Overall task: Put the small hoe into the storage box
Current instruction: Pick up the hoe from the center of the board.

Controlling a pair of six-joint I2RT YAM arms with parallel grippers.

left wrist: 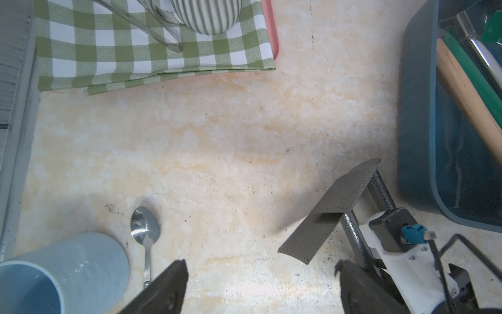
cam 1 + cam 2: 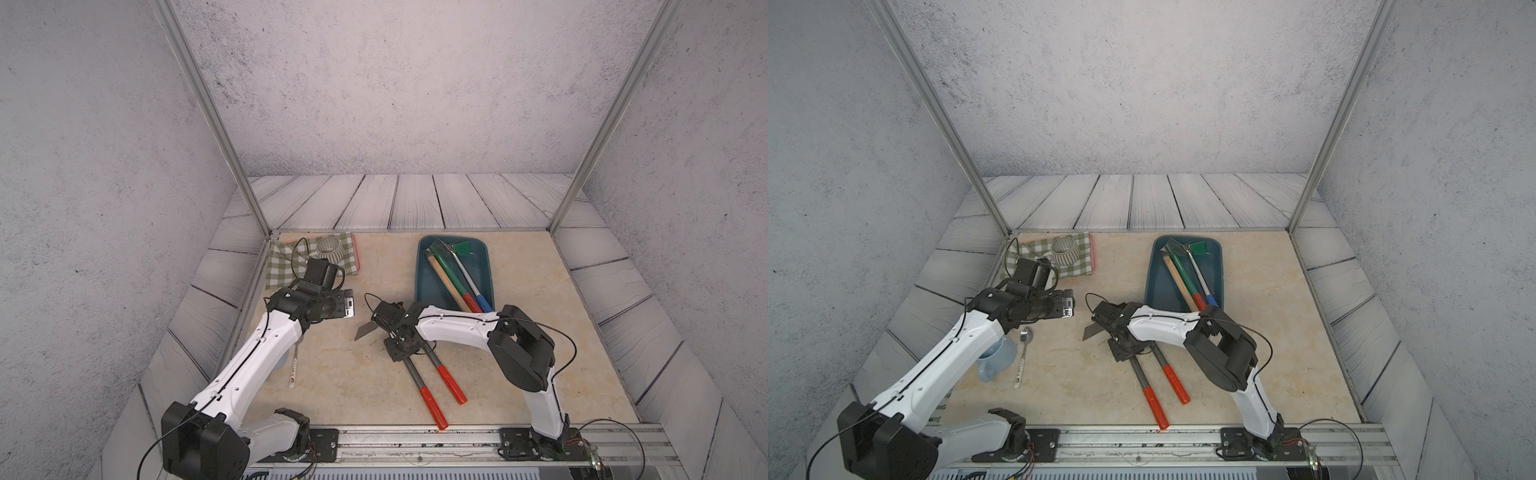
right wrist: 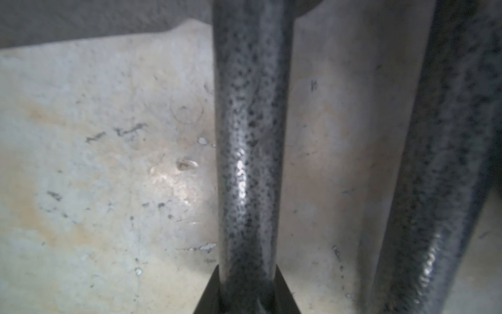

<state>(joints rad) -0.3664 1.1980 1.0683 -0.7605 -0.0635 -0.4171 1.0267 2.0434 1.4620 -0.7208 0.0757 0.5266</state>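
The right gripper (image 2: pixel 401 347) is low over the table (image 2: pixel 332 374), jaws clenched on the speckled grey shaft of the small hoe (image 2: pixel 433 408) just behind its blade. The hoe's red grip reaches from the gripper toward the robot's base, and a second hoe (image 2: pixel 452 384) lies just beside it, nearly parallel. The storage box (image 2: pixel 420 270) sits near the gripper on its far side, holding other long-handled tools (image 2: pixel 451 282), while the small hoe is outside it. The left gripper (image 1: pixel 259 285) hangs released and empty, clear of the hoes, with a spoon (image 1: pixel 145 225) and a blue mug (image 1: pixel 81 261) close by it.
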